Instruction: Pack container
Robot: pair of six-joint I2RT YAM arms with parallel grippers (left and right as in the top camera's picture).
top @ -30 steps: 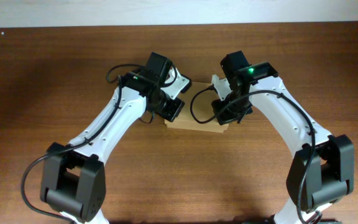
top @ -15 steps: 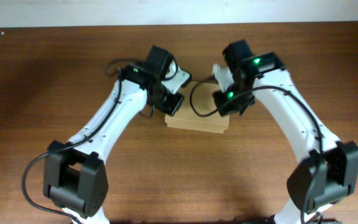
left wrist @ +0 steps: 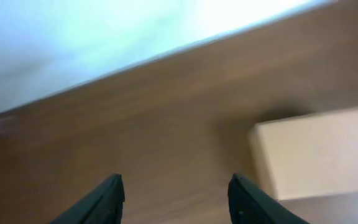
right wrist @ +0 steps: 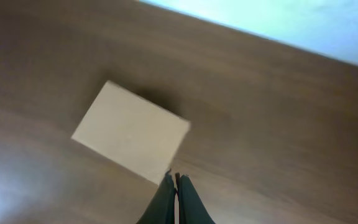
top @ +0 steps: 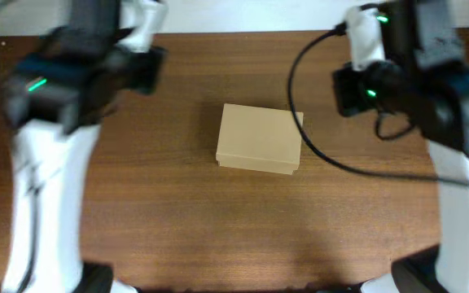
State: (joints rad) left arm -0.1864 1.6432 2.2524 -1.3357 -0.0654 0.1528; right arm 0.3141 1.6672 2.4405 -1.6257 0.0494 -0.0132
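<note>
**One closed cardboard box (top: 259, 138), nothing touching it**

Nearest the left wrist camera, the left gripper (left wrist: 179, 202) has its fingers spread wide, with nothing between them. The right gripper (right wrist: 176, 200) has its fingers pressed together, empty. Beyond both and well apart from each, the cardboard box lies flat, lid down, near the middle of the wooden table (top: 218, 228).

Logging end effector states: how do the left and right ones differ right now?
The left end effector is open, jaws wide apart; the right end effector is shut, jaws together. The container sits off to the side in the left wrist view, near the tips in the right's. Both hold nothing.
</note>
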